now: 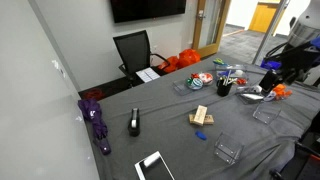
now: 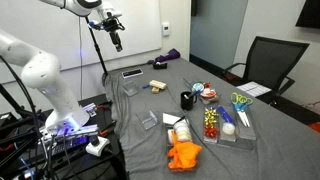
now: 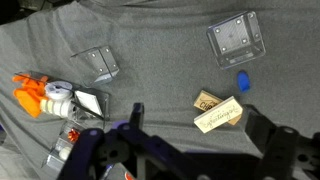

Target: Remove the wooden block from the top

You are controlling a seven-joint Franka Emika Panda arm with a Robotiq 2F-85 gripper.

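Note:
The wooden block (image 3: 220, 114), light tan and oblong, lies across a flatter tan slab (image 3: 205, 98) on the grey cloth; a small blue piece (image 3: 243, 81) sits just beyond them. The stack also shows in both exterior views (image 1: 201, 113) (image 2: 157, 85). My gripper (image 3: 195, 140) is open and empty, with its fingers spread wide. It hangs high above the table (image 2: 115, 38), well clear of the stack. In the wrist view the block lies between the fingers, nearer the right one.
Two clear plastic holders (image 3: 235, 37) (image 3: 97, 63) lie on the cloth. A black stapler (image 1: 134, 123), a purple object (image 1: 97, 120) and a tablet (image 1: 153, 166) are nearby. Orange items and a tray of clutter (image 2: 222, 125) lie at one end. An office chair (image 1: 133, 50) stands behind the table.

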